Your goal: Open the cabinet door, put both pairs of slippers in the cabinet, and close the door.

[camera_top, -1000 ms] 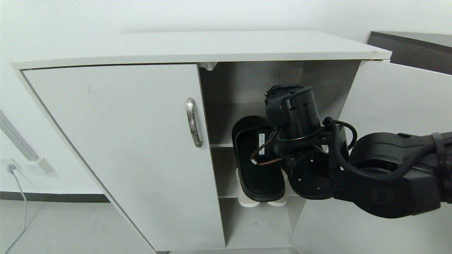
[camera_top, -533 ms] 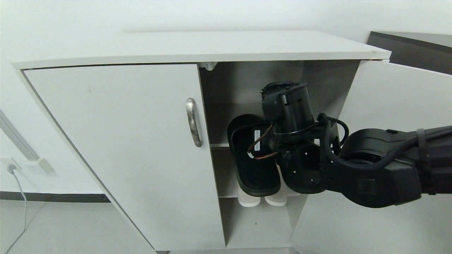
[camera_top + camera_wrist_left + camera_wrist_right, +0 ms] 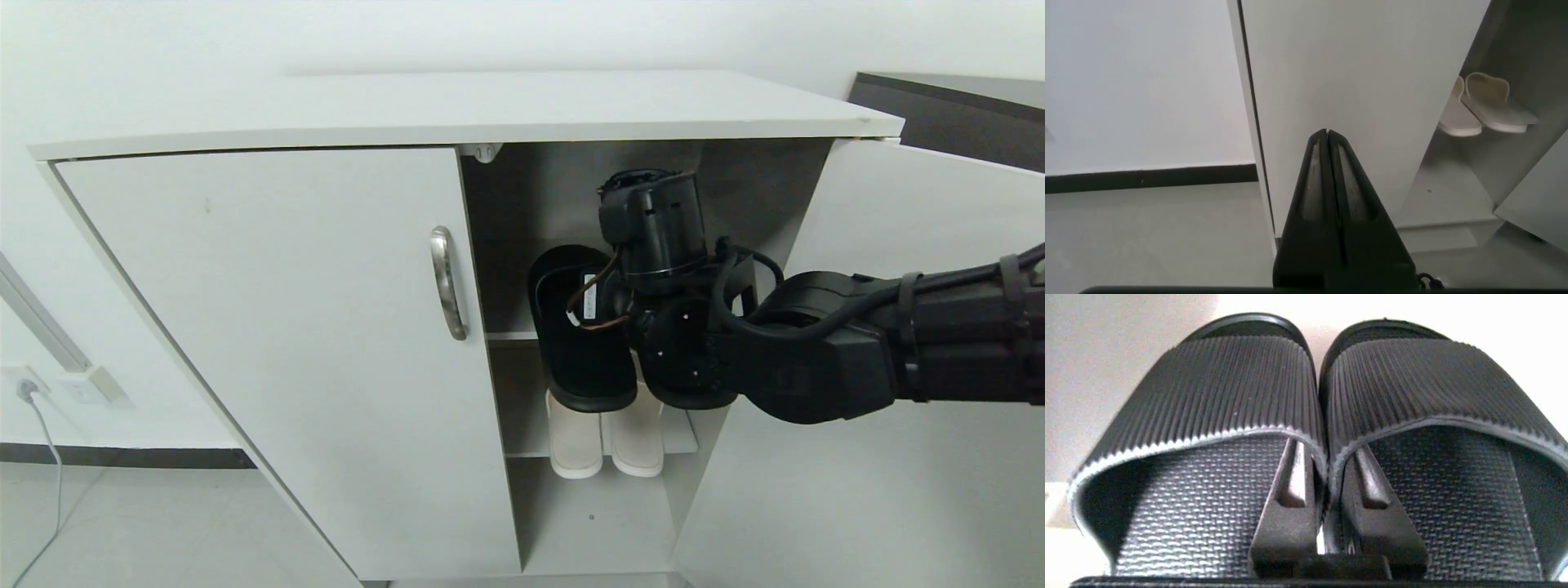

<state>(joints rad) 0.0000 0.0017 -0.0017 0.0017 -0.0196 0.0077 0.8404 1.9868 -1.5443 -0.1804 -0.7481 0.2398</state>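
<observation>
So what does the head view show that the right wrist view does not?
Head view, not the wrist: the closed left door with its handle, the open right door, and the white slippers on the lower shelf. Right wrist view, not the head: the right gripper clamped on the pair's adjoining inner edges. Both: the black slippers, held in the cabinet opening.

1. The white rectangular board cabinet (image 3: 490, 102) is smooth and matt all over, like laminate.
2. The slim curved silver metal handle (image 3: 447, 283) on its left door (image 3: 269, 327) looks brushed, with a soft sheen.
3. The pair of black rubbery slippers (image 3: 1233, 400) is matt: straps finely ribbed, footbeds covered in a small raised grain.
4. The pair of off-white foam-like slippers (image 3: 1486, 106) looks smooth and dull.
5. The left gripper (image 3: 1327, 139) is smooth black plastic, faintly shiny.
6. The grey floor (image 3: 1151, 237) is smooth and slightly glossy.
</observation>
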